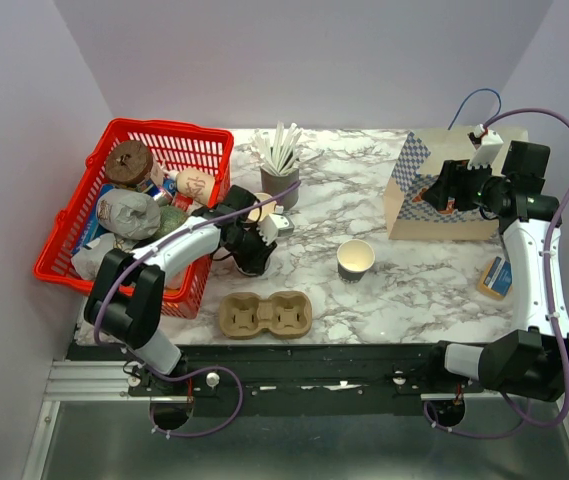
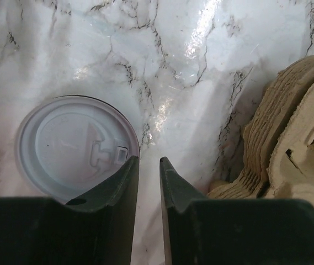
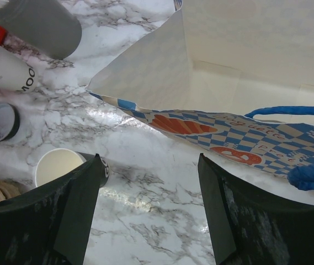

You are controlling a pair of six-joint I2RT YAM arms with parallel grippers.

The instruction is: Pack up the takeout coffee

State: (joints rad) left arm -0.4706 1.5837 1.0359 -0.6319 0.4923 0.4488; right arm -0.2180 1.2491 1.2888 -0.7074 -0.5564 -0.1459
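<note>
- Takeout coffee (image 2: 74, 146) is standing upright on the bench (image 1: 404, 290), left half, near the cup carrier (image 1: 264, 314) at the near edge.
- Left claw (image 2: 148, 160) is hovering just beside its lid, jaws narrowly parted, gripping nothing.
- Right claw (image 3: 151, 160) is gaping wide, empty, at the mouth of the paper bag (image 3: 145, 72).

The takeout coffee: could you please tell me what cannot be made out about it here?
- Left wrist view: the takeout coffee shows only its white lid, the body hidden beneath; the left claw covers the lid's near edge.
- Top view: the left claw hides the cup.
</note>
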